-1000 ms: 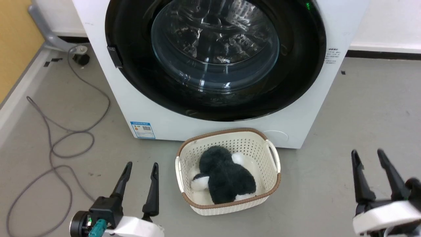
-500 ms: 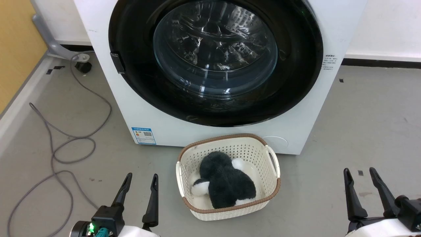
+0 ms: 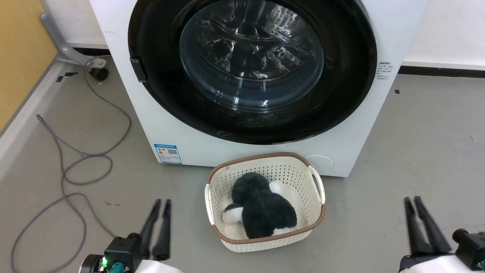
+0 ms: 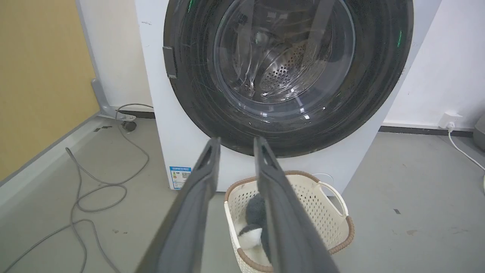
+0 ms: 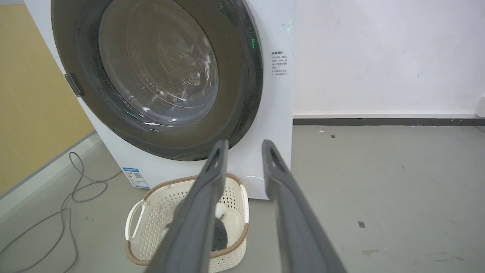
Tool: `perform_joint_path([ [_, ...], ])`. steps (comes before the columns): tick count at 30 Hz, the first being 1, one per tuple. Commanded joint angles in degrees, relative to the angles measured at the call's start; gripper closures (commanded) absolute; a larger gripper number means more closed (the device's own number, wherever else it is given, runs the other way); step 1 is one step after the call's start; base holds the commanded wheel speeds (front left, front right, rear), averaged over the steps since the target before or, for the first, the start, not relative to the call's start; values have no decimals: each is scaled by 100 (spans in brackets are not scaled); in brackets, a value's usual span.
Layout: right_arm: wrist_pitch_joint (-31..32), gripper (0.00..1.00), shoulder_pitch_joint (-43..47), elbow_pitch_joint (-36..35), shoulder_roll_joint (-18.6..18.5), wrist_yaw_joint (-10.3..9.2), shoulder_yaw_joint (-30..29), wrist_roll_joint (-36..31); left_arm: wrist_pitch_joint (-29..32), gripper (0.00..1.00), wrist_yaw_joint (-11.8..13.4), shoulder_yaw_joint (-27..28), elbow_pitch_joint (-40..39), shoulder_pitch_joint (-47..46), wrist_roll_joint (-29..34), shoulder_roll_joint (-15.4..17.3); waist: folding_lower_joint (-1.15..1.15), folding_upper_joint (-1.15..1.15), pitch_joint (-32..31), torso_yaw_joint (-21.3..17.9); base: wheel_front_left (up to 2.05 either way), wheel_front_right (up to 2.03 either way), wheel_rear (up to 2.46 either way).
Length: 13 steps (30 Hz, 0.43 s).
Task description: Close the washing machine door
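The white washing machine (image 3: 182,140) stands ahead, its blue sticker (image 3: 168,153) low on the front. The washing machine door (image 3: 252,68), a glossy black disc with a clear glass bowl, lies flat against the front, latch tab at its left edge. The steel drum shows through the glass in the left wrist view, where the door (image 4: 288,72) faces me. My left gripper (image 3: 162,201) sits low left, fingers drawn near each other with a narrow gap, holding nothing. My right gripper (image 3: 412,198) sits low right, the same. Both are well short of the machine.
A cream perforated basket (image 3: 265,161) with a black-and-white plush toy (image 3: 261,208) sits on the grey floor just before the washer, between my grippers. A grey cable (image 3: 75,167) loops on the floor at the left. A yellow wall (image 3: 19,57) runs along the left.
Both grippers' fingers have narrowed from a wide spread to a slim gap. The right gripper has dropped lower in the view. The camera has shifted slightly.
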Motion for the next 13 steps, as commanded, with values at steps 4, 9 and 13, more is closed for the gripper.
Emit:
perform_joint_path([
  [4,22,100,-9,-7,6,0,7,-24,30,100,4,1,-14,-5,14,-2,0,0,-6,-8,0,0,0],
  [9,65,100,-25,-20,18,0,23,-69,88,100,12,19,-40,-14,42,-2,0,0,-16,-23,0,0,0],
  [13,100,100,-39,-31,28,0,35,-106,135,100,19,33,-61,-21,64,-3,0,0,-24,-35,0,0,0],
])
